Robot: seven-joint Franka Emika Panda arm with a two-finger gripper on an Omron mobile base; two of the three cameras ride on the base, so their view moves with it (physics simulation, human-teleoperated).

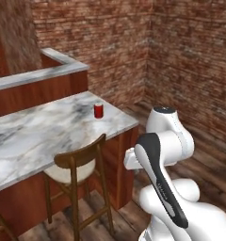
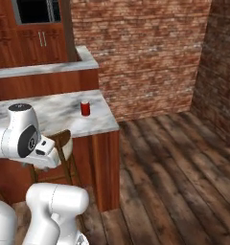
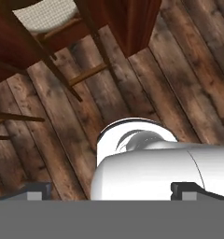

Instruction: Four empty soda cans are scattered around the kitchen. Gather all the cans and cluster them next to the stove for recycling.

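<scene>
Left base view: can (image 1: 99, 111) stands near the surface (image 1: 35, 132) edge, stool (image 1: 77, 169) at 6 o'clock; spread claw (image 3: 111, 191) risks toppling it.

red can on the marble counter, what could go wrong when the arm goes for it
1. The can stands close to the counter's corner edge; a sideways nudge from the arm could likely send it rolling off onto the floor.
2. The stool sits tucked under the counter between robot and can, so a low reach may clip its backrest.
3. The gripper is open but pointing down at the floor, so the arm needs a wide swing up, near the counter edge.
</scene>
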